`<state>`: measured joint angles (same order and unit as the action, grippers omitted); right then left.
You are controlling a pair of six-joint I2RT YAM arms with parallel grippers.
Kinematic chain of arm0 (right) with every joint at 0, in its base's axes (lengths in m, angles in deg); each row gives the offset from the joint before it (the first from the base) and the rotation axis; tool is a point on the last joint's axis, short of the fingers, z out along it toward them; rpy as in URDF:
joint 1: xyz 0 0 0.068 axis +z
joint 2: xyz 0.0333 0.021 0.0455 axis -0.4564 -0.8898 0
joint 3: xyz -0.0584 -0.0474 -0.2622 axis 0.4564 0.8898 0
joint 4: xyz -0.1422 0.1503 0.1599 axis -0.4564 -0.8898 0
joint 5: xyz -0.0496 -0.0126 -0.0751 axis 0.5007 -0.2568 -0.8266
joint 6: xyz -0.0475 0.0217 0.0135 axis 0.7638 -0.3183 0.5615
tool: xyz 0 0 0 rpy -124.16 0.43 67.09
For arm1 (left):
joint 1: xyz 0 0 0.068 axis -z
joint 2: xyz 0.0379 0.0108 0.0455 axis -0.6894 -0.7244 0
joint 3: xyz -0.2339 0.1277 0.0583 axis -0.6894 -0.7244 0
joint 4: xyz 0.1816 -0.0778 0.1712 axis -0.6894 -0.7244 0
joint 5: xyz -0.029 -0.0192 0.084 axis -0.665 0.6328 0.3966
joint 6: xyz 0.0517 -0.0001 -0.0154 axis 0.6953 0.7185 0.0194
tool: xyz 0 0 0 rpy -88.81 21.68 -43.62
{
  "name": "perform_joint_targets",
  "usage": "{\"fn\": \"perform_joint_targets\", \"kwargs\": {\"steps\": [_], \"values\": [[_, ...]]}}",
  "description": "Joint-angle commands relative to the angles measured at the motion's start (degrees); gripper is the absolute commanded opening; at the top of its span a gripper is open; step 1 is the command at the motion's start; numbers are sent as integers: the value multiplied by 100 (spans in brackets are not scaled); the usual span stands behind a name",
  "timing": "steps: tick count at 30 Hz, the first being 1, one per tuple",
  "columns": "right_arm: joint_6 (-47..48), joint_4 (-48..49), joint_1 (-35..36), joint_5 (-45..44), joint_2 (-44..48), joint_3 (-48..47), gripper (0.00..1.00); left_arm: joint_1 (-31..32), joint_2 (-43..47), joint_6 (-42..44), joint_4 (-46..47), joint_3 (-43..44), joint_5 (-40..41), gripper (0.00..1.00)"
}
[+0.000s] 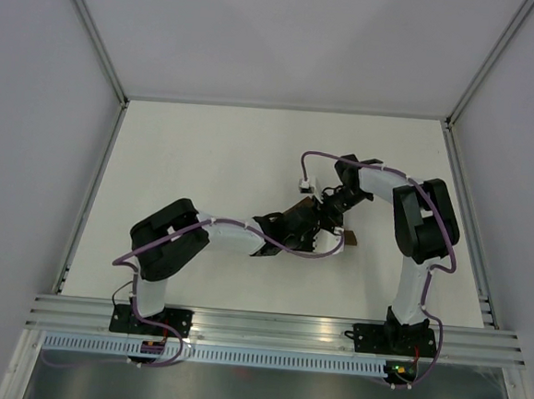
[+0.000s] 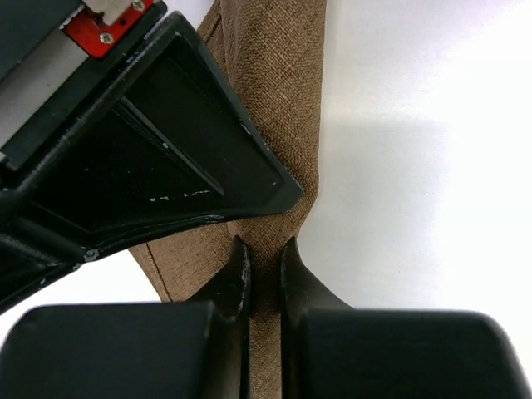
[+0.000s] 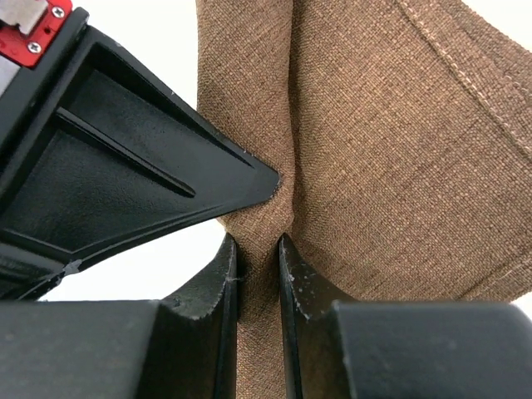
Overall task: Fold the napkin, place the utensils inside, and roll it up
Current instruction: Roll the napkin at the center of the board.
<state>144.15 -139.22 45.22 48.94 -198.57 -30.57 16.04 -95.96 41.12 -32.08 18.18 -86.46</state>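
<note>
Two grippers met right of centre on the table (image 1: pixel 205 158): the left gripper (image 2: pixel 264 274) and the right gripper (image 3: pixel 258 266) were each set around a pinched-up ridge of the brown napkin (image 3: pixel 399 150), which lay gathered beneath them. The fold looked only begun; no knife was visible, so loading and rolling seemingly lay ahead.

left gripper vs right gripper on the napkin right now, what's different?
Left gripper pinches a narrow bunched strip of napkin; right gripper is opening around a pleat of wide, spread cloth. Bare table flanks left gripper's strip; a stitched hem shows past right gripper. Shared: both have napkin between their fingers.
</note>
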Motion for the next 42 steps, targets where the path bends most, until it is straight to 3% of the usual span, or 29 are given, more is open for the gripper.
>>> {"fn": "perform_joint_targets", "kwargs": {"steps": [1, 4, 8, 12, 16, 22, 31, 35, 42], "values": [[16, 318, 39, -397, -77, 368, 24, -73, -377, -612, -521, 228, -592, 2], [-273, 502, -31, -292, 309, 456, 37, -117, -403, -841, -758, 237, -962, 2], [-1037, 1038, -312, -160, 1012, 561, 46, -231, -404, -1122, -968, 342, -1549, 2], [-2678, 2057, -750, -387, 1804, 833, 51, -362, -553, -1359, -1557, 649, -2069, 2], [-3122, 2691, -1111, -555, 2550, 1071, 54, -547, -754, -1579, -1918, 896, -2717, 2], [-2789, 2762, -1270, -467, 3490, 1528, 55, -978, -1053, -2019, -2515, 1334, -3798, 2], [-1946, 3035, -1235, -309, 5074, 2811, 60, -1373, -1941, -2160, -3824, 2275, -4495, 2], [-1067, 2735, -631, -651, 5110, 3328, 59, -1496, -2196, -2212, -4071, 2487, -4653, 2], [-749, 4543, 803, -2390, 5409, 4788, 59, -1584, -2364, -2195, -4344, 2672, -4794, 2]]}}
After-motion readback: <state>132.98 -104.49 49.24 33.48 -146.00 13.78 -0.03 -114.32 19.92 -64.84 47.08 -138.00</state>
